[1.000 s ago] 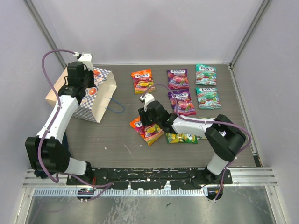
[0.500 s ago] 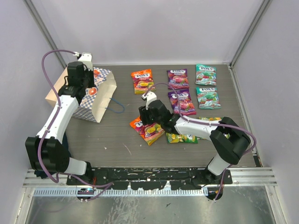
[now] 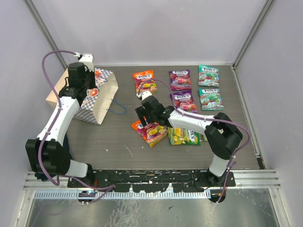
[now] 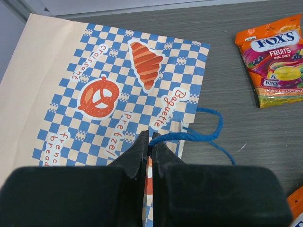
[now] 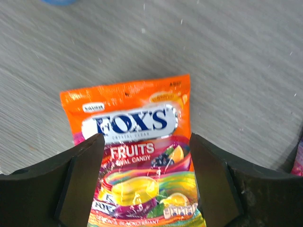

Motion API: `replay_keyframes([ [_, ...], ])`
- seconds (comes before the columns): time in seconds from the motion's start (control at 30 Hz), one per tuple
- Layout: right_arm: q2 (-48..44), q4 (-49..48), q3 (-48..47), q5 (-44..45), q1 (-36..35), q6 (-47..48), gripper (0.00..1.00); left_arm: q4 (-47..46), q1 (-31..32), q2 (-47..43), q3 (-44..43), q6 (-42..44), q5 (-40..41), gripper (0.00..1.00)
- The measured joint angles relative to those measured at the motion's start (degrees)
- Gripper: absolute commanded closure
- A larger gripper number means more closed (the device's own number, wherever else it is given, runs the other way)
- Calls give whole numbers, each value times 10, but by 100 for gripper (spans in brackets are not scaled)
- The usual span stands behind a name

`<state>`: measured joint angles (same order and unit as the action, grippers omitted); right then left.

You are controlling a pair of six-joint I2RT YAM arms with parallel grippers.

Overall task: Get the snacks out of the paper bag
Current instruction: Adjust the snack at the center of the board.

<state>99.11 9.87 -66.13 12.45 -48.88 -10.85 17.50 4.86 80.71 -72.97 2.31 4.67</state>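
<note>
Now the snacks are lying flat across the bench, outside the paper bag, which is lying on its side at the left. One orange packet, near the bench's middle, is sitting beneath the right pincer, whose jaws are standing wide apart over it, gripping nothing. The left pincer is clamping shut on the bag's blue cord handle at the bag's mouth.

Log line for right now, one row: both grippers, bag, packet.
left gripper: shut on paper bag's blue cord handle | right gripper: open, straddling orange packet | packet: flat on table, not gripped
</note>
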Motion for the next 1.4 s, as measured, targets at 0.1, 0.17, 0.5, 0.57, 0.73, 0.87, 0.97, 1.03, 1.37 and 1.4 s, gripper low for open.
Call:
replay_keyframes([
  [0.1, 19, 47, -9, 0, -3, 17, 23, 0, 0, -1, 0, 0, 0, 97],
  [0.17, 32, 68, -9, -6, -5, 23, 25, 0, 0, -1, 0, 0, 0, 97],
  [0.5, 98, 85, -56, -53, -5, 18, 29, 0, 0, -1, 0, 0, 0, 97],
  [0.57, 109, 86, -68, -50, -5, 3, 28, 0, 0, -1, 0, 0, 0, 97],
  [0.73, 127, 89, -94, -27, 0, -62, 28, 0, 0, -1, 0, 0, 0, 97],
  [0.87, 134, 100, -105, 6, 11, -135, 28, 0, 0, -1, 0, 0, 0, 97],
  [0.97, 144, 117, -123, 35, 24, -181, 27, 0, 0, -1, 0, 0, 0, 97],
  [1.03, 153, 125, -136, 54, 37, -207, 27, 0, 0, -2, 0, 0, 0, 97],
  [1.37, 164, 132, -153, 96, 92, -280, 28, 0, 0, -4, 0, 0, 0, 97],
  [1.4, 164, 132, -153, 96, 94, -284, 28, 0, 0, -4, 0, 0, 0, 97],
])
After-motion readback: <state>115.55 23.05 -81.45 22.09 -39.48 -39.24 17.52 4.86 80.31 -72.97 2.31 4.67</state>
